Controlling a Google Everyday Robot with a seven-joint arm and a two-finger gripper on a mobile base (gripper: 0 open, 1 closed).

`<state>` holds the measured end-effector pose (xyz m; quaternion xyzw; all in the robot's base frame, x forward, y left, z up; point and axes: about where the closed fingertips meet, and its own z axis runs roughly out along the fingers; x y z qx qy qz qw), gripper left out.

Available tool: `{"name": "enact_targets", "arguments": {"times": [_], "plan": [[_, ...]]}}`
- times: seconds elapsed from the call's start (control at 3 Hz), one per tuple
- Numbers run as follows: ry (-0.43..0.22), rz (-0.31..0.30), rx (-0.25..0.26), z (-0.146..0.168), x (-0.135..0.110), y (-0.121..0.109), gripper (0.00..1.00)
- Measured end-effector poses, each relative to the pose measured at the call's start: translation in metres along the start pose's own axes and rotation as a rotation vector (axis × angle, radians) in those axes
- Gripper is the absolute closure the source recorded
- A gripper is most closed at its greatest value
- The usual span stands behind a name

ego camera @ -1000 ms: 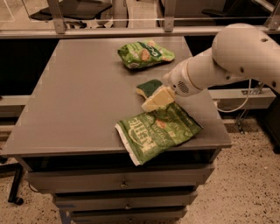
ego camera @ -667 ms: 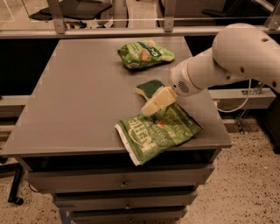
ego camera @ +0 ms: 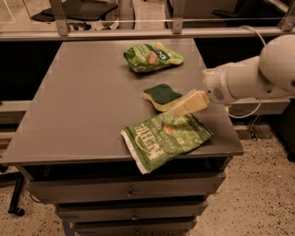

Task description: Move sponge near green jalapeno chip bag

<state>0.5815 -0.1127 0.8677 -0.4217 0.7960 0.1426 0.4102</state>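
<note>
From my station, the grey table [ego camera: 83, 101] fills most of the view, and I take the green jalapeno chip bag [ego camera: 166, 138] as my mark. It lies flat at the table's front edge, white lettering up, with one corner hanging over the lip. The sponge [ego camera: 161, 96] sits on the tabletop just behind the bag, dark green side up, close to it. I cannot tell whether the two touch.

The gripper [ego camera: 182, 107] reaches in from the right on the white arm [ego camera: 249, 76], low over the gap between the bag's far edge and the sponge's right end. Whether it is spread or pressed together I cannot tell (it shows as one pale tan shape).

Well behind the bag, past the sponge, a smaller green bag [ego camera: 152, 56] rests near the table's back edge. Below the bag are the table's drawers [ego camera: 129, 191]. Speckled floor [ego camera: 258, 193] spreads to the bag's right. Far behind it runs a metal rail [ego camera: 138, 33], with an office chair [ego camera: 73, 9] beyond. A cable [ego camera: 244, 113] droops right of the bag.
</note>
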Motion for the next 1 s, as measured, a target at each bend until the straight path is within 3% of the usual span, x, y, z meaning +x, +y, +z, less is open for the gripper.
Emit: {"name": "enact_targets", "arguments": {"times": [0.33,0.67,1.0], "plan": [[-0.156,0.031,0.045,-0.032,0.012,-0.029,0.00],[-0.318,0.020,0.079,-0.074,0.024,-0.063,0.00],[-0.442,-0.067,0.132,-0.115,0.026,-0.096,0.00]]}}
